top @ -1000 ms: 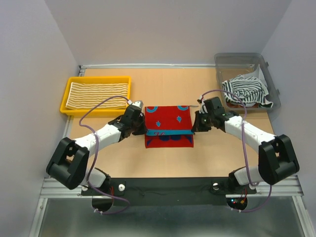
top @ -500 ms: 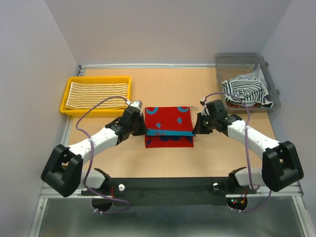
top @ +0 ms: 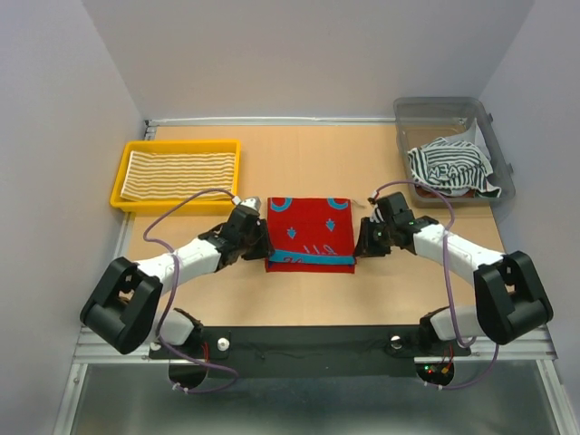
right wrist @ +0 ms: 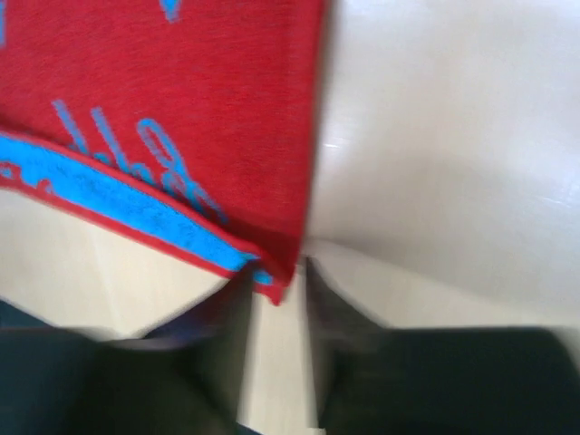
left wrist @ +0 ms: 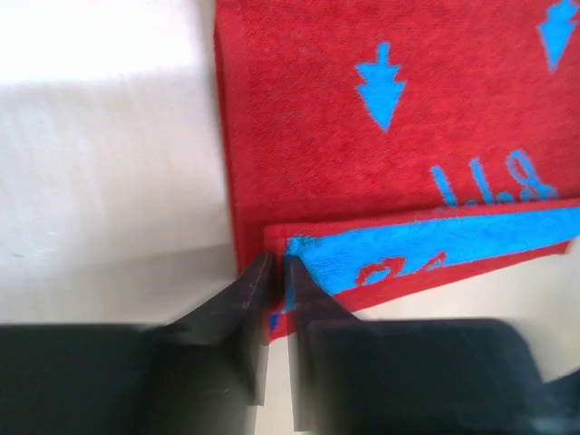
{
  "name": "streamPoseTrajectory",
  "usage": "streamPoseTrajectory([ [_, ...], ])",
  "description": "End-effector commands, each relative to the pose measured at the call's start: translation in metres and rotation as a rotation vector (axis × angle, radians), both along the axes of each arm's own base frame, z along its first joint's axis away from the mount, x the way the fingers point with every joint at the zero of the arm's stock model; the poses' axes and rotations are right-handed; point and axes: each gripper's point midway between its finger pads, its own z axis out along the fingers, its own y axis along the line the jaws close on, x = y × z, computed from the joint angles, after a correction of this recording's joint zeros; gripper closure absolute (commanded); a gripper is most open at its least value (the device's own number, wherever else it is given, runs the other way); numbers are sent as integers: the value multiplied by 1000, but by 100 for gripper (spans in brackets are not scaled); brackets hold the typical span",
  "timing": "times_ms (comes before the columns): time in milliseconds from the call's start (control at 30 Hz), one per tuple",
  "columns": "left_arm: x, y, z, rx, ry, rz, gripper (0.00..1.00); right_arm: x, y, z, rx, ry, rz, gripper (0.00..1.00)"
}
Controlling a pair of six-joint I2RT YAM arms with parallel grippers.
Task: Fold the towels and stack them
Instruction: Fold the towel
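Top external view: a red terry towel with blue arrow motifs and a blue band (top: pixel 310 234) lies flat at the middle of the pale wooden table (top: pixel 308 304), doubled over so that the blue band runs along its near edge, an arm at each near corner. On the left wrist view, the left gripper (left wrist: pixel 276 263) sits at the left near corner, its black jaws a thin slit apart with the folded edge just at their tips and no pinch evident. On the right wrist view, the right gripper (right wrist: pixel 275 270) frames the right near corner, jaws plainly apart and the cloth loose between them.

By the look of it, a fold has just been laid down and both arms are at the point of letting go. The next move would seem to call for clearing the fingers without dragging the top layer askew, then a fresh hold on one side to fold the cloth across itself.

At far left a yellow plastic tray (top: pixel 118 186) holds a yellow-cream striped towel (top: pixel 177 174) laid flat, the likely place for the stack. At far right a clear plastic bin (top: pixel 444 111) holds a crumpled black-and-white striped towel (top: pixel 449 168), yet to be folded.

Blue script-like strokes run above the band on the red towel, but no word can be made out; no brand or label is legible anywhere.
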Motion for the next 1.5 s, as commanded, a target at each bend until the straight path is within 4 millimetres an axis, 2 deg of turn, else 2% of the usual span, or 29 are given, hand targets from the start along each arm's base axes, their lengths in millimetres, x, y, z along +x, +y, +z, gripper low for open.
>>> streamPoseTrajectory([
  [0,-10,12,2,14,1,19,43,-6,4,13,46,-28,31,59],
  [100,-15,14,21,-20,-38,31,27,-13,17,38,104,-66,101,45],
  [167,-17,17,42,-54,-92,41,26,-14,25,54,97,-99,147,42],
  [233,-17,18,56,-80,-128,46,25,-13,31,61,84,-129,200,39],
  [267,-16,18,69,-103,-162,49,25,-13,37,64,77,-146,227,39],
  [400,-7,28,86,-62,-211,94,25,-1,54,57,36,-143,313,39],
  [467,-2,29,91,-49,-226,103,22,-3,67,52,26,-132,356,40],
  [533,0,28,86,-36,-213,101,23,2,79,47,4,-141,376,43],
  [600,0,25,77,-37,-185,100,24,5,82,44,-3,-149,357,46],
  [633,1,19,75,-57,-178,85,25,8,83,43,-1,-153,333,50],
  [700,-2,10,60,-76,-132,65,35,13,76,35,-33,-159,273,58],
  [867,-5,3,31,-48,-75,49,41,10,62,18,-75,-143,192,58],
  [933,-9,-5,24,-63,-52,19,49,5,54,8,-100,-120,159,59],
  [1067,-16,-12,1,-49,11,5,53,-5,40,-10,-136,-80,108,59],
  [1100,-19,-11,-4,-52,17,9,56,-8,33,-16,-155,-68,84,60],
  [1200,-25,-4,-23,-26,57,43,57,-11,19,-24,-188,-56,29,61],
  [1267,-27,0,-27,-19,65,54,57,-9,14,-18,-172,-68,4,61],
  [1333,-24,-2,-19,-35,44,64,56,-1,17,-3,-155,-123,18,61],
  [1367,-20,-4,-8,-55,13,62,54,12,20,16,-145,-186,5,61],
  [1400,-7,-3,5,-45,-37,84,48,20,20,25,-142,-217,-1,61],
  [1433,-1,-3,16,-46,-69,92,46,36,19,44,-129,-267,-16,61],
  [1467,6,-2,23,-35,-94,97,44,45,15,51,-124,-282,-28,61],
])
